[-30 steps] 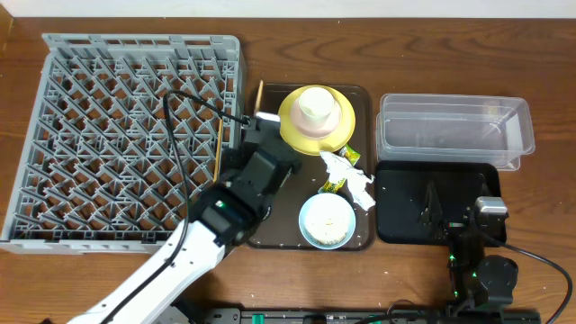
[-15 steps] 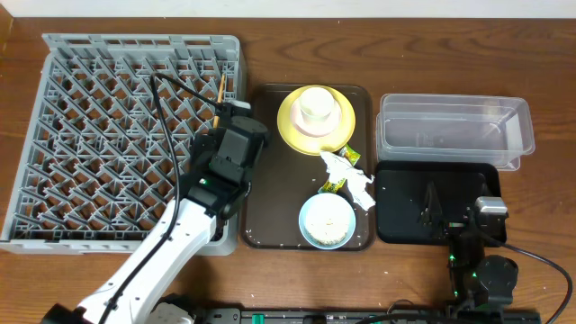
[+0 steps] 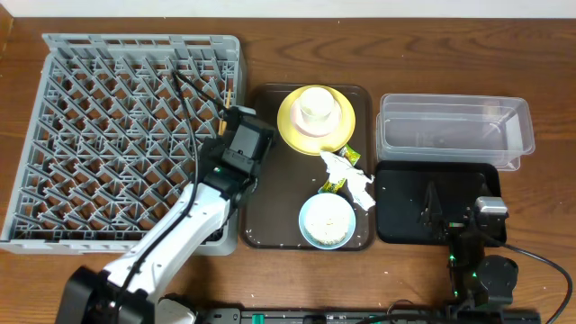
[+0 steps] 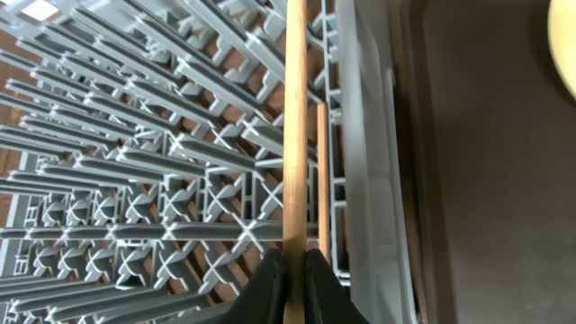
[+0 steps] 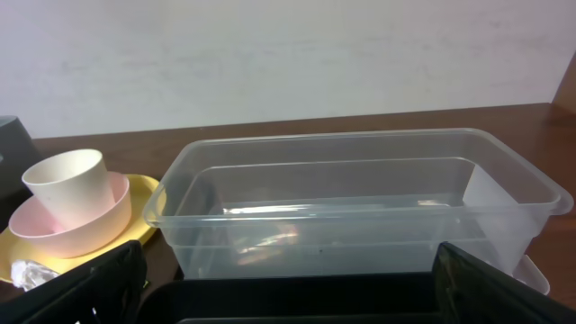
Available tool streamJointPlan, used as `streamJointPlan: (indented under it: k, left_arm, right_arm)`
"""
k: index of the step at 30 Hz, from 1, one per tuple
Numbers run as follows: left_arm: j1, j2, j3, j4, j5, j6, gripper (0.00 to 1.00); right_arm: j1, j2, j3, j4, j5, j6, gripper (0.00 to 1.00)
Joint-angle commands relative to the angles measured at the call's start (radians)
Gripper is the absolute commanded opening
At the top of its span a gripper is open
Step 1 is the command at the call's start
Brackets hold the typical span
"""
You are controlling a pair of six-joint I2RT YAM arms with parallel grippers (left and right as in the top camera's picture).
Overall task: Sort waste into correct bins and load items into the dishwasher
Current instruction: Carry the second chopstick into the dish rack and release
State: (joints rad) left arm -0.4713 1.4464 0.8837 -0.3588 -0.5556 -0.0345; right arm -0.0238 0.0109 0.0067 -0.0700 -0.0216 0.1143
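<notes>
One thin wooden chopstick is pinched in my left tool (image 4: 295, 270), whose two dark fingers are clenched on the long stick near its lower end. A second, shorter-looking stick runs just beside it on the right; that one is not in my grip. From above, the sticks point away from me over the right edge of the large grey dish rack (image 3: 135, 40), and the wrist camera shows its upright pegs and grid beneath them.

Just to the right of the rack, a dark brown serving tray (image 3: 270, 198) lies on the wooden worktop (image 3: 540, 81). At its far end sits a round yellow plate (image 3: 286, 117) carrying a small pale pink bowl (image 5: 72, 229) with a small pale cup (image 5: 65, 184) standing inside it. At the near end is a light blue bowl (image 3: 304, 220) holding whitish crumbs (image 3: 328, 223). Between plate and bowl lie a crumpled white tissue (image 3: 353, 178) and a yellow-green snack wrapper (image 3: 350, 155), touching each other.

Further right, a clear plastic tub (image 3: 454, 99) sits at the far side, with a shallow black tray (image 3: 400, 225) just in front of it. My right tool (image 3: 447, 213) rests over the black tray, its fingers (image 5: 99, 288) spread wide and released, facing the tub.
</notes>
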Motion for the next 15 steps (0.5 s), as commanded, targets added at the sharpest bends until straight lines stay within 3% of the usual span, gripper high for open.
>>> streamJointPlan:
  k: [1,4,5,12,15]
  left_arm:
    - [0.015,0.02,0.014,0.006,-0.002,-0.024,0.11]
    - [0.032,0.016,0.014,0.008,-0.002,-0.046,0.17]
    - [0.039,0.013,0.014,0.008,-0.002,-0.053,0.3]
    - [0.063,-0.054,0.019,0.007,0.001,-0.082,0.34]
    - [0.063,-0.11,0.019,0.003,0.093,-0.111,0.35]
  right_arm:
    - [0.01,-0.005,-0.001,-0.004,0.006,0.008,0.99]
    - [0.01,-0.005,-0.001,-0.004,0.006,0.008,0.99]
    - [0.01,-0.005,-0.001,-0.004,0.006,0.008,0.99]
    - [0.01,-0.005,-0.001,-0.004,0.006,0.008,0.99]
    - [0.01,-0.005,-0.001,-0.004,0.006,0.008,0.99]
